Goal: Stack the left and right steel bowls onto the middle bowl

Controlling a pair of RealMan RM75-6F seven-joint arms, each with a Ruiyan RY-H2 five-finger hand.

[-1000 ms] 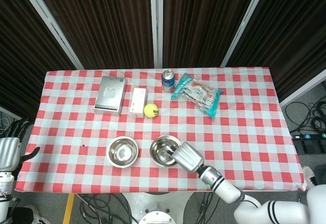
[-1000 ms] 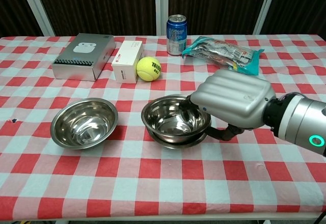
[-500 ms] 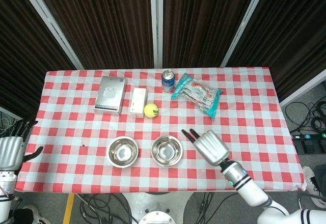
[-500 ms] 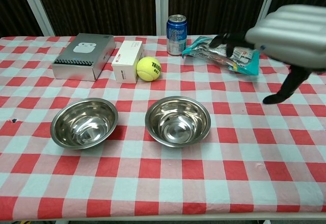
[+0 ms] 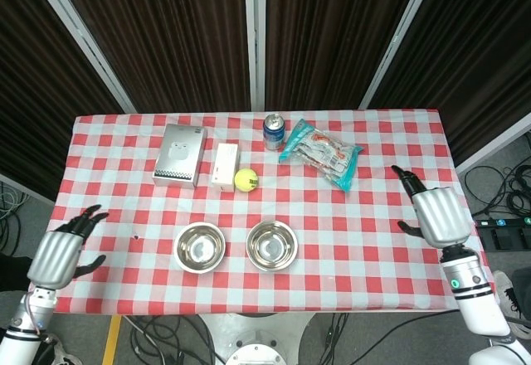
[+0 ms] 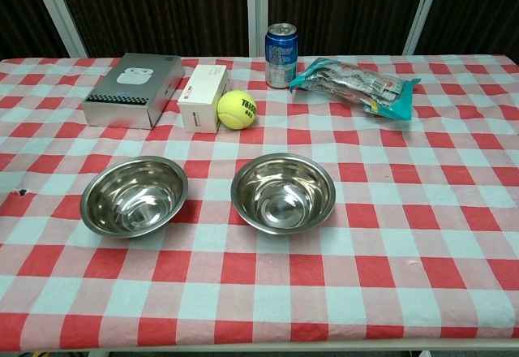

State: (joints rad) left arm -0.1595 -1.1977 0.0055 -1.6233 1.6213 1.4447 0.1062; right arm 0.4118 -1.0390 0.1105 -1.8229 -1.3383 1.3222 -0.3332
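Observation:
Two steel bowl positions show on the checked cloth near the front edge. The left bowl point(image 5: 200, 247) point(image 6: 134, 195) sits alone. The middle bowl point(image 5: 271, 245) point(image 6: 283, 192) looks like a nested pair with a double rim. My left hand point(image 5: 60, 252) hovers at the table's left edge, fingers spread and empty. My right hand point(image 5: 436, 214) is raised at the table's right edge, fingers apart, holding nothing. Neither hand appears in the chest view.
Along the back stand a silver box point(image 5: 180, 155) point(image 6: 134, 90), a small white carton point(image 5: 224, 165) point(image 6: 202, 96), a yellow tennis ball point(image 5: 245, 180) point(image 6: 237, 109), a blue can point(image 5: 274, 131) point(image 6: 281, 44) and a snack bag point(image 5: 322, 153) point(image 6: 355, 83).
My right hand let go of the bowl it set into the middle bowl, lifted, and swung out to the table's right edge. My left hand moved in toward the table's left edge.

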